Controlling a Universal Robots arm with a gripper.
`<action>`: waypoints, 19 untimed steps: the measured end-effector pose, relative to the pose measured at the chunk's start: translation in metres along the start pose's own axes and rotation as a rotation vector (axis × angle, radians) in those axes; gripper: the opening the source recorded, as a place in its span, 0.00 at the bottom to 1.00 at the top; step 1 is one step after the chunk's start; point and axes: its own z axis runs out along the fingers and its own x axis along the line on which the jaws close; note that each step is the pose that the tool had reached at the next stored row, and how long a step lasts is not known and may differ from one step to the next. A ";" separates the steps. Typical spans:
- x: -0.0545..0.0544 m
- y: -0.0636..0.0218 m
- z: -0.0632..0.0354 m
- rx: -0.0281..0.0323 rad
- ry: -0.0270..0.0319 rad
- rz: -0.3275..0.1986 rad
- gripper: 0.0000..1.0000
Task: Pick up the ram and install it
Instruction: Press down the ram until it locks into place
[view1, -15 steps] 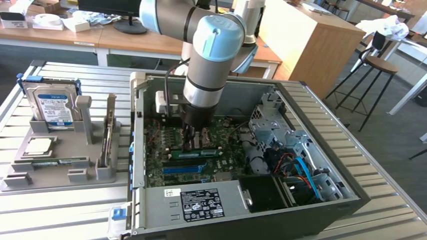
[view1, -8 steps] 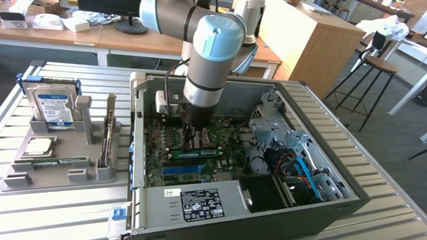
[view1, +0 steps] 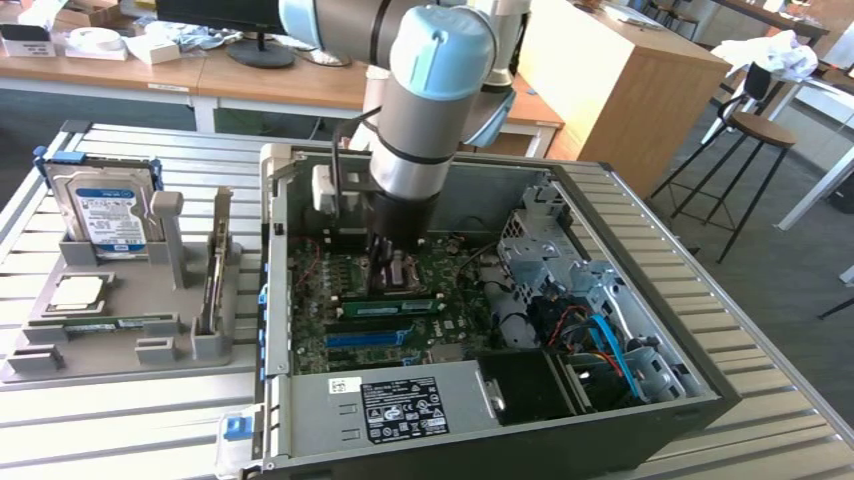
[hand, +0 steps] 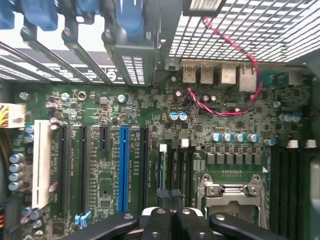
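An open computer case (view1: 587, 200) lies on a slatted metal table (view1: 147, 420) in a workshop with wooden desks (view1: 267, 85) and a stool (view1: 761, 130). The arm reaches straight down into the case, its gripper (view1: 396, 280) pressed together just above the motherboard (hand: 100, 165); the ram (view1: 390, 306) sits seated on the board just below the fingertips

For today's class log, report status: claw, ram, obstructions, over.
Claw shut, down inside the case, at the ram. Ram edge-up along the motherboard slots. Orange and blue cables lie apart, toward the exterior view's right.
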 end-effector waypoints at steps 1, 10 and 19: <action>0.000 0.0001 -0.0027 0.0000 0.0000 0.000 0.10; -0.001 0.0006 -0.0259 0.0000 0.0000 0.000 0.10; -0.003 0.0013 -0.0511 0.0000 0.0000 0.000 0.10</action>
